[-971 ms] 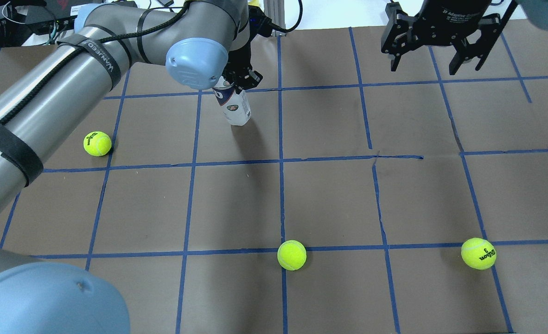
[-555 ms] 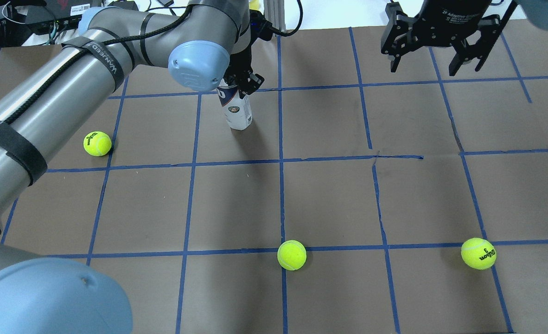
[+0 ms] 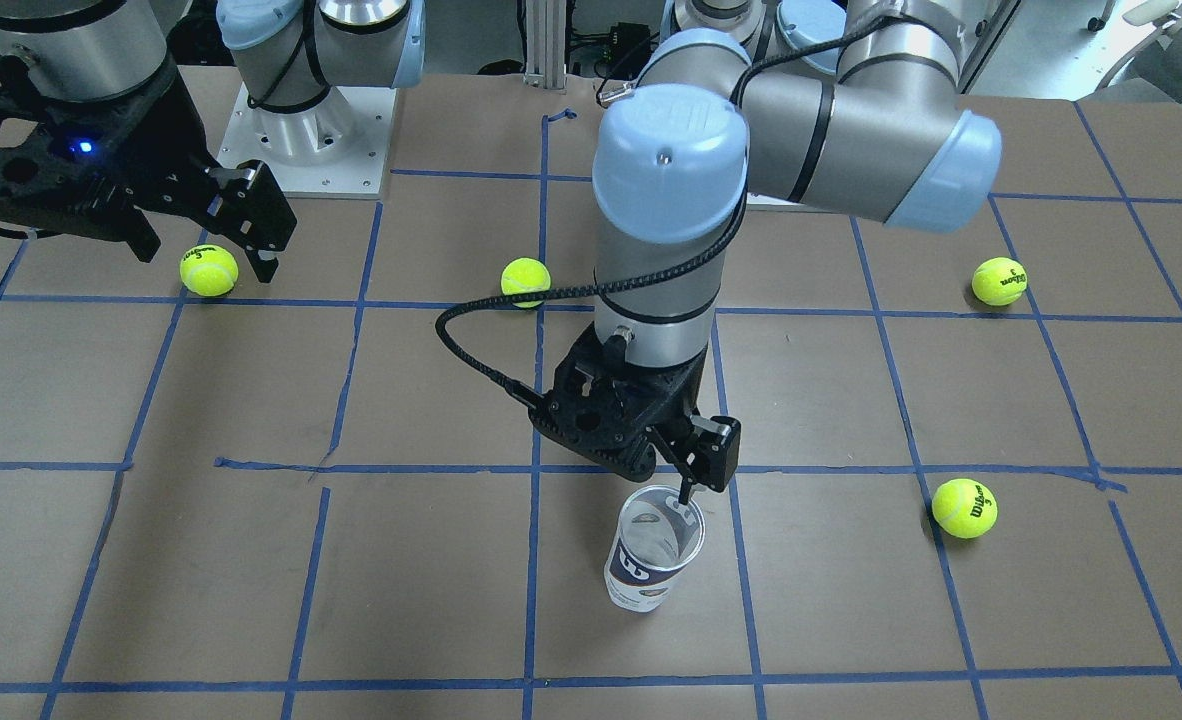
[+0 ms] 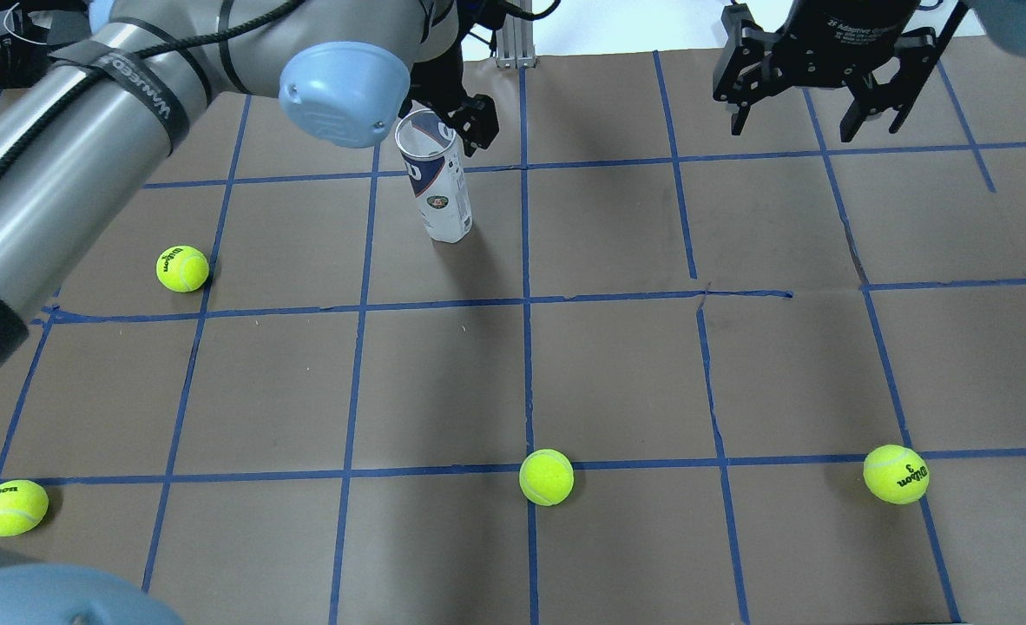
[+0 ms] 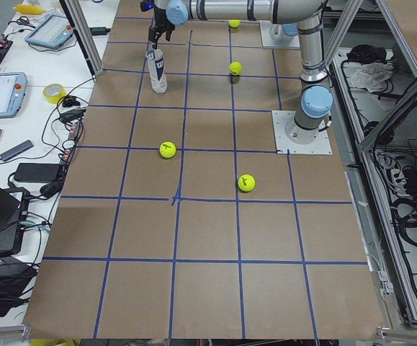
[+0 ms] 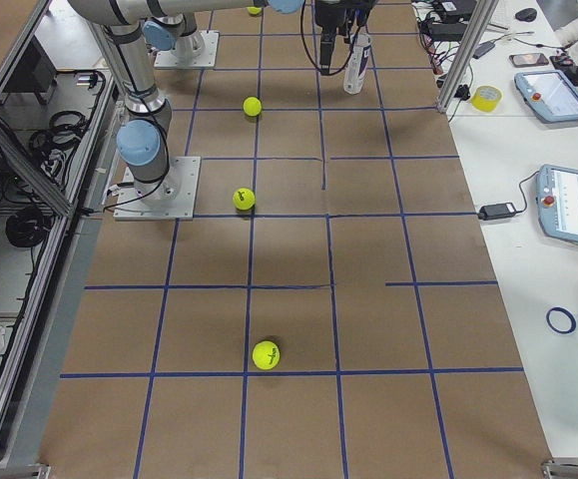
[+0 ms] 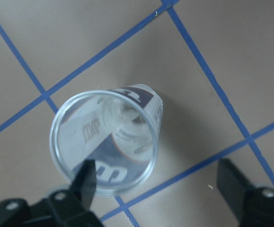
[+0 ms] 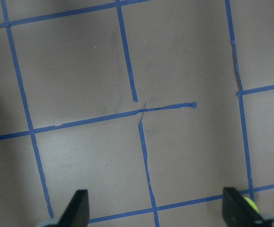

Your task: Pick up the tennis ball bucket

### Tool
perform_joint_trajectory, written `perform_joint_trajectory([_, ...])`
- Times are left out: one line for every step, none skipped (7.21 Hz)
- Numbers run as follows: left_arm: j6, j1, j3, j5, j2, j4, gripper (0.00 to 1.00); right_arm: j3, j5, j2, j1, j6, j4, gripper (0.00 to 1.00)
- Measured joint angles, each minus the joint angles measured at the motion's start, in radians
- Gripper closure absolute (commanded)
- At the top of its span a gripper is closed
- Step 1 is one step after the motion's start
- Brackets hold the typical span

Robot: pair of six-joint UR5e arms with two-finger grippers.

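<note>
Slim clear-plastic, navy-banded tennis ball bucket (image 4: 440, 187): tilted a second ago, now upright on far brown-papered table (image 4: 617, 365), released; left gripper (image 7: 156, 174) spread wide, empty, just above rim; task seemingly done.

Four tennis balls (image 4: 182, 268) (image 4: 12, 507) (image 4: 546, 476) (image 4: 896, 474), one tennis ball bucket (image 4: 439, 187); one left claw (image 7: 158, 187), one right claw (image 8: 153, 208)

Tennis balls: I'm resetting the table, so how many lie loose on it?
4. In the overhead view: one ball at mid-left, one at bottom-left, one at bottom centre, one at bottom right. The left arm could hide others.
</note>
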Motion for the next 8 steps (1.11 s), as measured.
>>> perform_joint_trajectory([-0.018, 0.001, 0.006, -0.003, 0.058, -0.058, 0.00, 0.000, 0.000, 0.000, 0.000, -0.001, 0.000, 0.00])
perform_joint_trajectory([-0.055, 0.003, -0.012, -0.006, 0.127, -0.129, 0.05, 0.000, 0.000, 0.000, 0.000, -0.001, 0.000, 0.00])
perform_joint_trajectory([-0.099, 0.006, -0.048, -0.007, 0.198, -0.184, 0.00, 0.000, 0.000, 0.000, 0.000, -0.001, 0.001, 0.00])
perform_joint_trajectory([-0.157, 0.013, -0.089, -0.009, 0.263, -0.220, 0.00, 0.000, 0.000, 0.000, 0.000, -0.001, 0.002, 0.00])
perform_joint_trajectory([-0.233, 0.029, -0.123, -0.009, 0.315, -0.253, 0.00, 0.000, 0.000, 0.000, 0.000, -0.001, 0.002, 0.00])
perform_joint_trajectory([-0.301, 0.054, -0.142, -0.012, 0.355, -0.287, 0.00, 0.001, 0.000, 0.000, 0.000, -0.001, 0.002, 0.00])
perform_joint_trajectory([-0.338, 0.095, -0.149, -0.021, 0.388, -0.322, 0.00, 0.002, 0.000, 0.000, 0.000, 0.000, 0.002, 0.00])
perform_joint_trajectory([-0.352, 0.158, -0.148, -0.059, 0.411, -0.344, 0.00, 0.002, 0.000, 0.000, 0.000, 0.000, 0.002, 0.00])
